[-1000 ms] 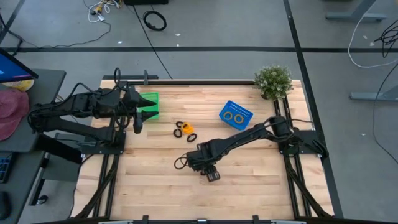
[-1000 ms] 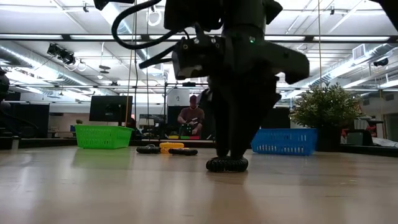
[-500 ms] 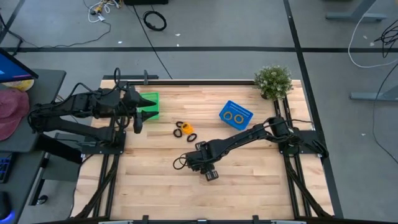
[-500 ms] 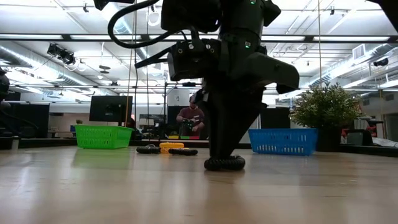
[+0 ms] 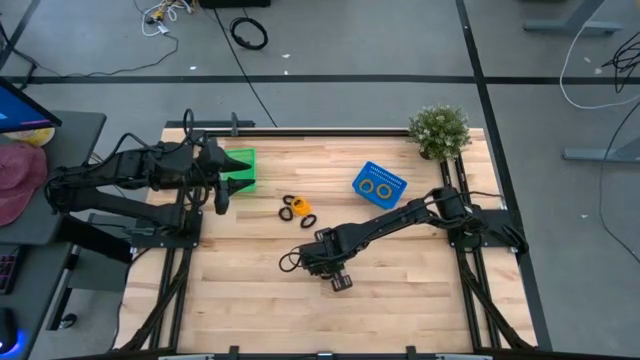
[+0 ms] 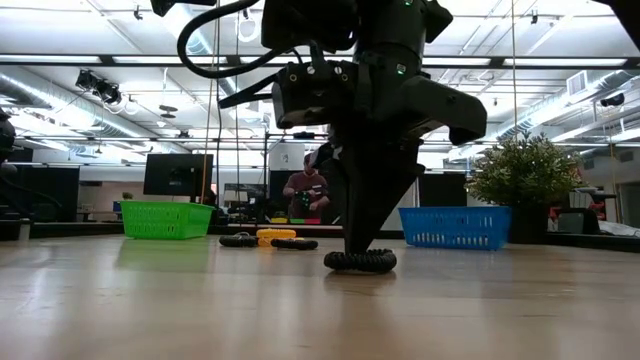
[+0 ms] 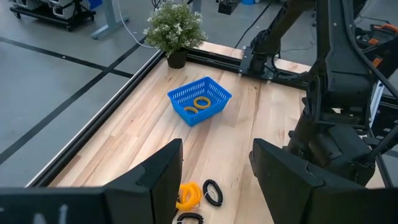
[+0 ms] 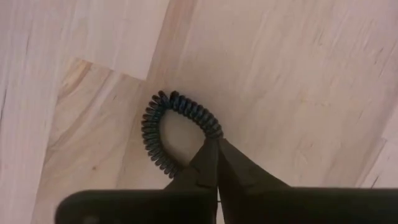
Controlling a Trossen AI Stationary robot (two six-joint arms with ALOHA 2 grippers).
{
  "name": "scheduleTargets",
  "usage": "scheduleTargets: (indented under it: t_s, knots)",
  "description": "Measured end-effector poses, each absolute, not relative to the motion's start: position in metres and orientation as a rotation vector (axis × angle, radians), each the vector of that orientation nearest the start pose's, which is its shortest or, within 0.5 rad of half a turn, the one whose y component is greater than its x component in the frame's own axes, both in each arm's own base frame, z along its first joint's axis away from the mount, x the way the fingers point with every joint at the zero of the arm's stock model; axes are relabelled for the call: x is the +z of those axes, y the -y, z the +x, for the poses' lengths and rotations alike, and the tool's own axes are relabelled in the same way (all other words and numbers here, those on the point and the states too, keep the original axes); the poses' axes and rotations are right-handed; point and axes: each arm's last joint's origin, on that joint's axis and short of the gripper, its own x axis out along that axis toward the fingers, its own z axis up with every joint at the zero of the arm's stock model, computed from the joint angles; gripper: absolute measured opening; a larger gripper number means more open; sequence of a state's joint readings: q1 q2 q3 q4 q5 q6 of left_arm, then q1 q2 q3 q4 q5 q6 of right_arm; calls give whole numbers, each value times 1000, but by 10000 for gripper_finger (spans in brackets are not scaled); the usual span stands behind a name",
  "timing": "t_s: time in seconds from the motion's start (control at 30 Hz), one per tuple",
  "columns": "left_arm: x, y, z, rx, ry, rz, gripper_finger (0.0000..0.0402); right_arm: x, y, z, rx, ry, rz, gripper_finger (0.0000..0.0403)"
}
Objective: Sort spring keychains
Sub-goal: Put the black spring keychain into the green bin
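A black spring keychain lies flat on the wood table near its middle, also seen in the low view. My right gripper stands over it, pointing down, shut on it. Farther back lies a small group of keychains, one orange and three black, also seen from above. Two orange keychains rest in the blue basket. My left gripper waits open and holding nothing at the far left, beside the green basket. My right gripper pinches the black keychain's coil at one spot on the ring between its two fingertips. The fingers come from above, pointing down. The ring lies flat on the table, its remaining coils spread out beside the fingers.
A potted plant stands at the far right corner. Bare wood lies toward the table's near edge. Beyond the table a person sits in the room.
My right gripper has shut its fingers on the black keychain, its fingertips coming together to a point. It has shifted slightly toward the table's left edge. The keychain stays on the table.
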State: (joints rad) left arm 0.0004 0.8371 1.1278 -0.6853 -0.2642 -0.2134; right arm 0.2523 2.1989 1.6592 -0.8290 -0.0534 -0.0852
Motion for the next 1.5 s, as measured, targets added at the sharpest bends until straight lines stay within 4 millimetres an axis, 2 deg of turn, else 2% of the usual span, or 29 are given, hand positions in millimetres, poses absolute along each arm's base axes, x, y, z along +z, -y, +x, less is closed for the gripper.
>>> scheduleTargets:
  t_s: [0.23,0.53,0.6,0.73,1.0,1.1,1.2,1.3,1.5]
  knots:
    - [390,-8,149,299,-365,-142,199,158,-109,416,300,-1421,-213,1]
    - [390,-8,149,297,-366,-134,199,219,-111,426,292,-1360,-199,0]
    - [391,-8,149,298,-366,-134,199,225,-111,426,271,-1354,-162,2]
    - [390,-8,149,297,-367,-131,199,211,-111,424,276,-1382,-76,33]
    - [390,-8,149,297,-367,-131,199,161,-108,411,230,-1454,-23,159]
    - [390,-8,149,297,-367,-131,199,147,-107,405,220,-1473,-9,189]
    - [390,-8,149,297,-367,-131,199,141,-106,402,199,-1470,-1,196]
    - [390,-8,149,297,-367,-131,199,139,-106,402,195,-1461,7,186]
    - [390,-8,149,297,-367,-132,199,139,-106,404,184,-1446,22,131]
